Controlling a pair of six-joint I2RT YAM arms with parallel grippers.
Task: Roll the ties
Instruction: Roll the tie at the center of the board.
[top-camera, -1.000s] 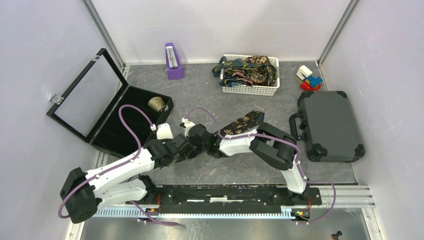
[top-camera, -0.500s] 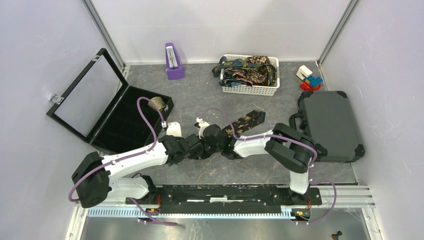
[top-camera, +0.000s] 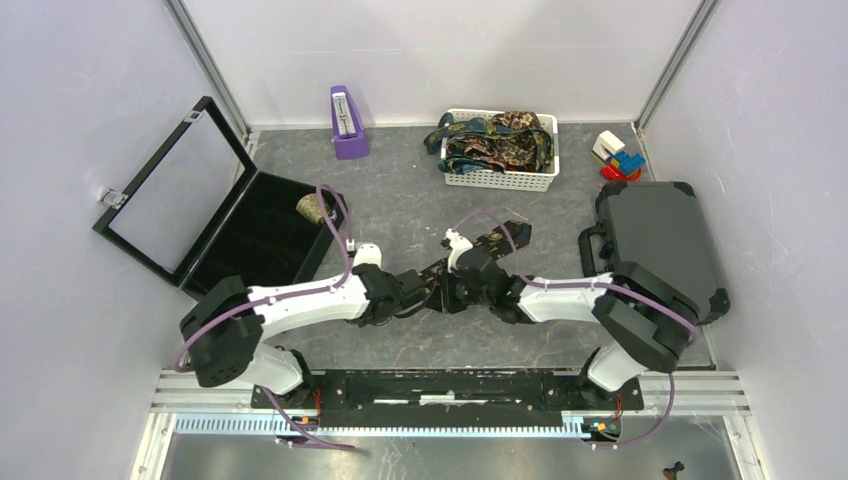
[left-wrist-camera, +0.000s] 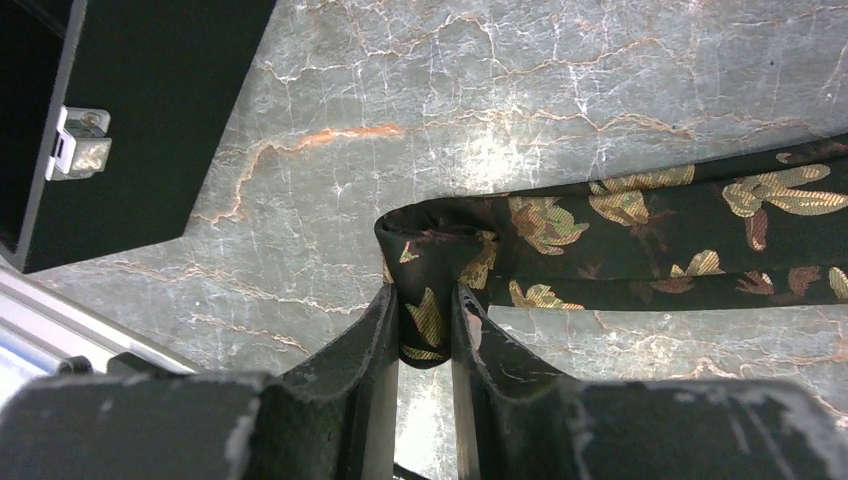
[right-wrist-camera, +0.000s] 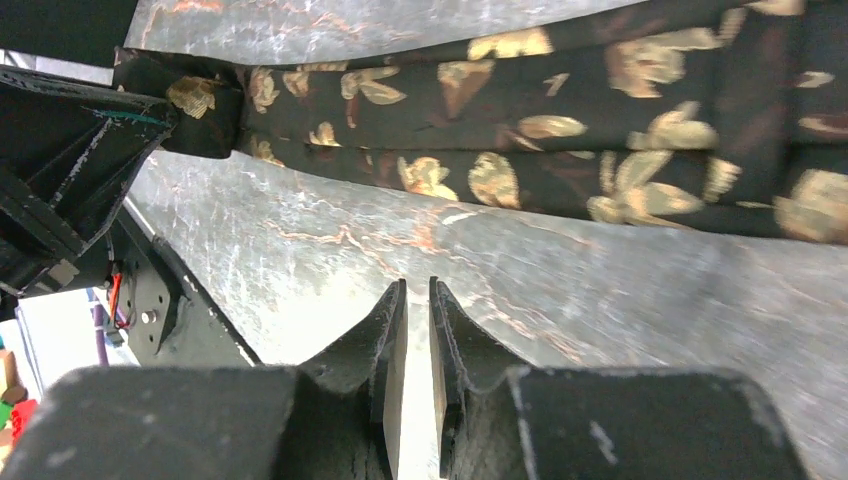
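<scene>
1 tie (left-wrist-camera: 640, 235) lies stretched flat; left gripper (left-wrist-camera: 425, 305) clamps its folded end (likely to start the roll); right gripper (right-wrist-camera: 417, 295) hovers nearly closed, empty.

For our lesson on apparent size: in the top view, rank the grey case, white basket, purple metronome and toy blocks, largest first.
1. grey case
2. white basket
3. purple metronome and toy blocks: too alike to rank

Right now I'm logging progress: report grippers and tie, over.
Left gripper pinching folded end of the floral tie. Right gripper nearly shut, empty, just short of the tie. Black display case near the fold, not touching.
</scene>
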